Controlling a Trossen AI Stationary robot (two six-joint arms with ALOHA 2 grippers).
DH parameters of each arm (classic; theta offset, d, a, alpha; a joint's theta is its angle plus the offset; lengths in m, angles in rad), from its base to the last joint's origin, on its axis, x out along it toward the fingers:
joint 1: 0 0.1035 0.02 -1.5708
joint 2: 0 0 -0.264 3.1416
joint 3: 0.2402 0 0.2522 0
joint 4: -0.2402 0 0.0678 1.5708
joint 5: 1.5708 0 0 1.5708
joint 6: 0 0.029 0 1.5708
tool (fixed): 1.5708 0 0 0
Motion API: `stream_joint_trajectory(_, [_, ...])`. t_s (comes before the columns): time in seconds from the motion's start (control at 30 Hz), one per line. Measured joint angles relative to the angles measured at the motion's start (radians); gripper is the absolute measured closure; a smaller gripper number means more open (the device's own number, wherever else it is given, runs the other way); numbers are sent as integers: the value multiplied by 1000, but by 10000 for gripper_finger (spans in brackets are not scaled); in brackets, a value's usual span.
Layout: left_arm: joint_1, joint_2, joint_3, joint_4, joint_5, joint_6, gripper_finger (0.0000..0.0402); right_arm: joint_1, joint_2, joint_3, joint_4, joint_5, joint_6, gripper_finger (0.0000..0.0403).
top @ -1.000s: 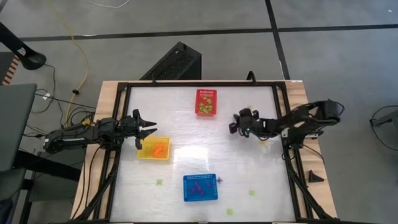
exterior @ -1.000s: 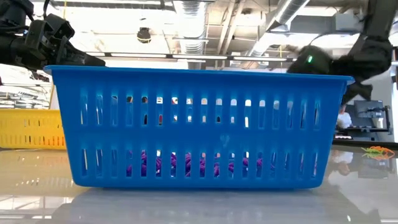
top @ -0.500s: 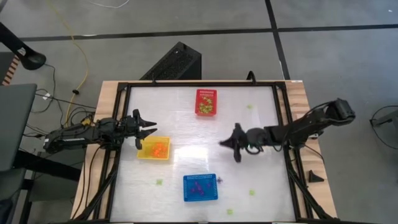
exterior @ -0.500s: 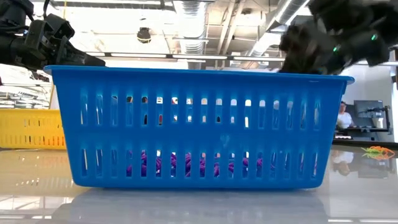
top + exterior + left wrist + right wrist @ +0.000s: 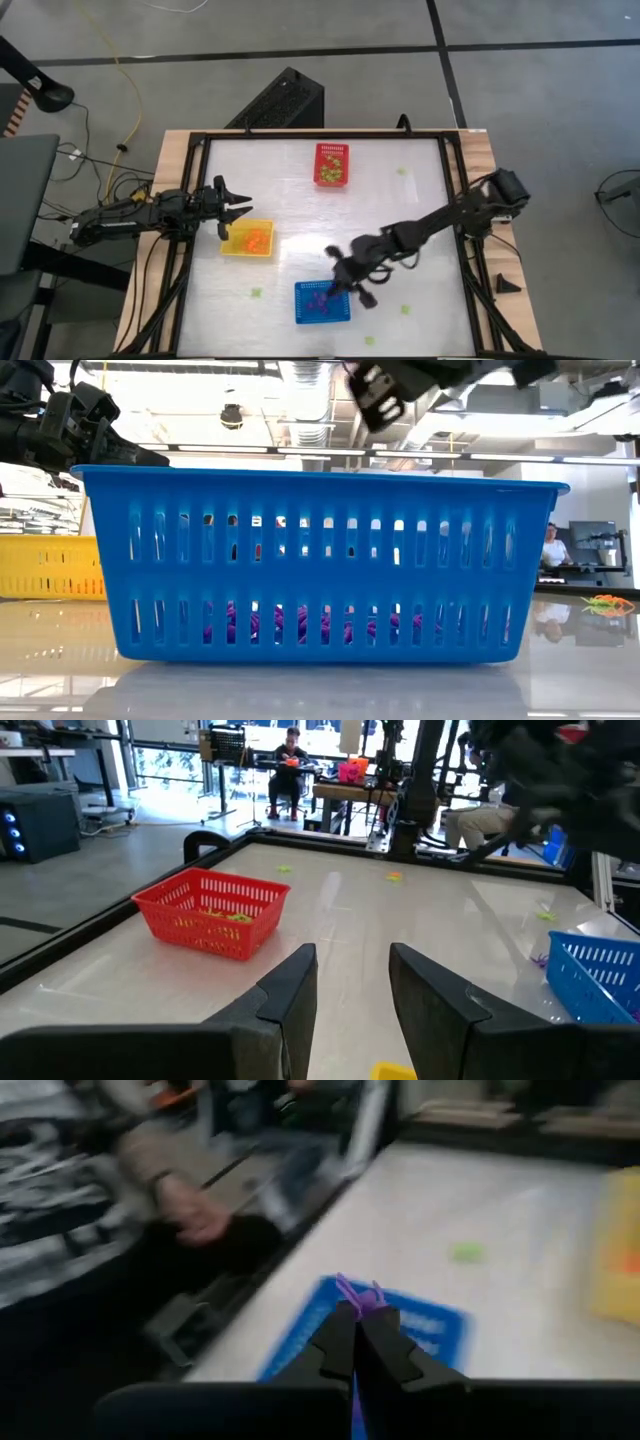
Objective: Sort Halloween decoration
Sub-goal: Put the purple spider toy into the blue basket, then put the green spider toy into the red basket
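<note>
While the left gripper (image 5: 240, 211) hangs spread apart just above the yellow basket (image 5: 248, 240) with its orange trinkets (image 5: 254, 240), the right gripper (image 5: 347, 274) sits over the blue basket's (image 5: 322, 302) top edge, fingers pressed together on a purple trinket (image 5: 358, 1296). More purple ones (image 5: 300, 626) lie inside the blue basket. The red basket (image 5: 332, 165) is at the far side, and a few green bits (image 5: 256, 293) are scattered on the table (image 5: 300, 200).

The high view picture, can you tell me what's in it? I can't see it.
Seen from above, the right gripper reaches over the blue basket, fingers shut on a purple trinket. The left gripper waits open by the yellow basket; a red basket sits at the table's far side.
</note>
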Motion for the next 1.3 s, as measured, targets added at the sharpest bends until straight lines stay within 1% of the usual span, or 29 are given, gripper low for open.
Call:
stream_joint_trajectory(0.07, [0, 0, 0, 0, 0, 0, 285, 9, 66, 89, -79, -82, 20, 375])
stream_joint_trajectory(0.13, [0, 0, 0, 0, 0, 0, 285, 20, 133, 168, -141, -130, 41, 375])
stream_joint_trajectory(0.3, [0, 0, 0, 0, 0, 0, 285, 38, 258, 329, -295, -137, 26, 374])
stream_joint_trajectory(0.47, [0, 0, 0, 0, 0, 0, 285, 35, 312, 437, -442, -141, 9, 371])
stream_joint_trajectory(0.57, [0, 0, 0, 0, 0, 0, 285, 34, 311, 463, -521, -108, 33, 364])
stream_joint_trajectory(0.7, [0, 0, 0, 0, 0, 0, 285, 36, 294, 465, -593, 17, 95, 346])
stream_joint_trajectory(0.77, [0, 0, 0, 0, 0, 0, 285, 35, 287, 467, -625, 56, 123, 332])
stream_joint_trajectory(1.1, [0, 0, 0, 0, 0, 0, 285, 40, 286, 466, -663, 77, 279, 236])
stream_joint_trajectory(1.2, [0, 0, 0, 0, 0, 0, 285, 45, 284, 466, -682, 81, 316, 219])
stream_joint_trajectory(1.3, [0, 0, 0, 0, 0, 0, 285, 66, 284, 466, -734, 83, 364, 212])
